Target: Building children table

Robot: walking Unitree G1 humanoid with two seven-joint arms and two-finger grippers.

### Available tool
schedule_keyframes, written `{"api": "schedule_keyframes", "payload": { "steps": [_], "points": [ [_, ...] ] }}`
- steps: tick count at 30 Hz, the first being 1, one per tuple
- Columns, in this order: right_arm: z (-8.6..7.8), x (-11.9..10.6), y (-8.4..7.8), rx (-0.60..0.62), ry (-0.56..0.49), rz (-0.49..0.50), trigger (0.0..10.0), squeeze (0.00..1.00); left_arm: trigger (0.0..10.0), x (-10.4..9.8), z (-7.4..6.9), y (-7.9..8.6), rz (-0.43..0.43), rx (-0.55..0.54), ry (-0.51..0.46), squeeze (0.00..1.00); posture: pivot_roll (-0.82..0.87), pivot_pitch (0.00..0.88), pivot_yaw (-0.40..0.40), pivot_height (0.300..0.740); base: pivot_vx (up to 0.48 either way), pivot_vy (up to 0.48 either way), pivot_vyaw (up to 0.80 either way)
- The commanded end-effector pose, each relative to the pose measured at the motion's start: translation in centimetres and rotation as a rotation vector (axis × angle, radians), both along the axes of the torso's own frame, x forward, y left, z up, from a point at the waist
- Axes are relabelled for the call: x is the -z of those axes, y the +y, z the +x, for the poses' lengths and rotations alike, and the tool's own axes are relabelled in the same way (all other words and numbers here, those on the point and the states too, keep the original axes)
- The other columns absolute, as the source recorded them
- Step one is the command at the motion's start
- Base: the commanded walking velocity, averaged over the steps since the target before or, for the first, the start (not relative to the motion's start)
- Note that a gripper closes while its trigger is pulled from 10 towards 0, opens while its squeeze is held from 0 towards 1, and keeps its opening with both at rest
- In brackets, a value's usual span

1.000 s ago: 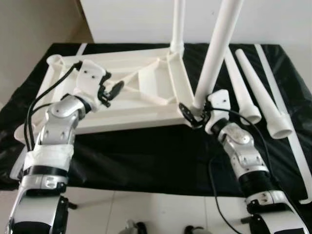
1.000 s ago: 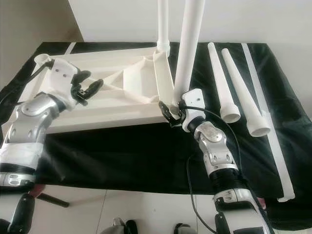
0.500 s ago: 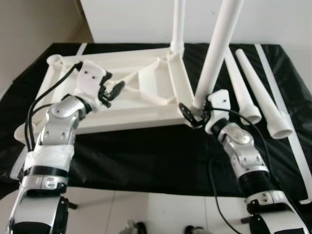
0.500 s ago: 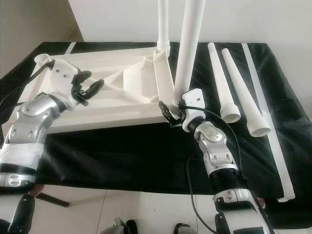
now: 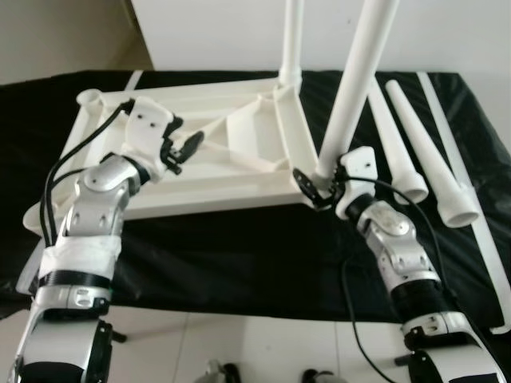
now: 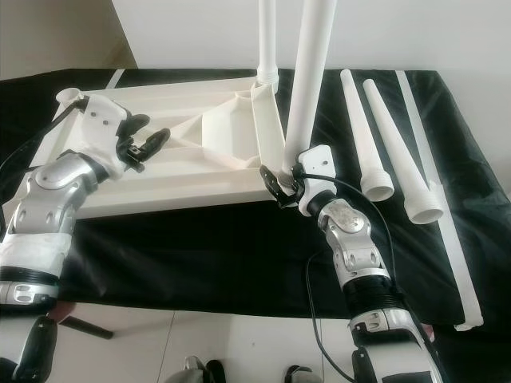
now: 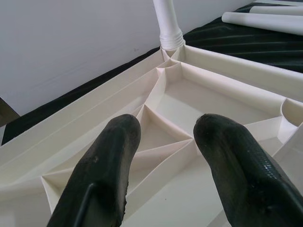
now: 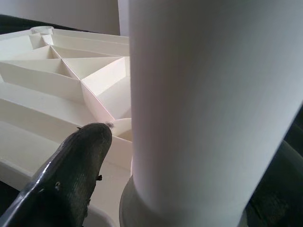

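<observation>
At the left of the frame the left gripper [image 5: 182, 149] hangs over the upturned white tabletop [image 5: 215, 187], its two black fingers [image 7: 102, 170] spread apart with nothing between them. From the wrist camera they hover above the ribbed underside, over a triangular pocket formed by the stiffening ribs; I can't quite tell whether the tips touch the plastic or float just clear of it.

The tabletop lies underside up on a black cloth [image 5: 239, 255] and takes up the upper left and centre of the frame. At its far corner, upper centre, a thin white leg [image 5: 292, 36] already stands upright in its socket and runs out of the top of the frame.

Just right of centre, at the near right corner of the tabletop, a second and thicker white leg [image 5: 358, 80] rises at a slight tilt toward the upper right. The right gripper [image 5: 318, 185] is at its foot, with a black finger [image 8: 71, 175] on one side of the tube and the other finger dark at the edge behind it, so the jaws are open around the base of this leg where it meets the corner socket.

Further right, two loose tapered legs [image 5: 419, 144] lie side by side on the cloth, wide open ends pointing toward the lower right. Beyond them, a long white strip [image 5: 471, 199] lies along the right edge of the cloth, well apart from the tabletop.
</observation>
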State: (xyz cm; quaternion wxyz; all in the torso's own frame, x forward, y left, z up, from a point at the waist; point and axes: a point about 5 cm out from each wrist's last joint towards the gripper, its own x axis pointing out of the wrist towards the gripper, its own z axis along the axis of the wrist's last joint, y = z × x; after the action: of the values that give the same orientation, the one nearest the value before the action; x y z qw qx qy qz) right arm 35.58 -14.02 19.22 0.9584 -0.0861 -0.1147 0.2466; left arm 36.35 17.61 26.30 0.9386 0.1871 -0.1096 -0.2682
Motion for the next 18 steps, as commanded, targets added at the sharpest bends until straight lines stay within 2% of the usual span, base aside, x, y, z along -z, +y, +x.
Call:
{"api": "schedule_keyframes", "payload": {
  "steps": [1, 18],
  "points": [
    [-0.16, 0.33, -0.02, -0.002, 0.007, 0.015, 10.0, 0.00, 10.0, -0.01, 0.15, 0.45, -0.007, -0.038, -0.002, 1.00, -0.07, 0.143, 0.079, 0.740, 0.000, 0.000, 0.00],
    [-0.18, 0.24, -0.03, -0.002, 0.007, 0.018, 10.0, 0.00, 10.0, -0.07, 0.13, 0.53, -0.001, -0.041, -0.007, 1.00, -0.07, 0.149, 0.076, 0.740, 0.000, 0.000, 0.00]
  ]
}}
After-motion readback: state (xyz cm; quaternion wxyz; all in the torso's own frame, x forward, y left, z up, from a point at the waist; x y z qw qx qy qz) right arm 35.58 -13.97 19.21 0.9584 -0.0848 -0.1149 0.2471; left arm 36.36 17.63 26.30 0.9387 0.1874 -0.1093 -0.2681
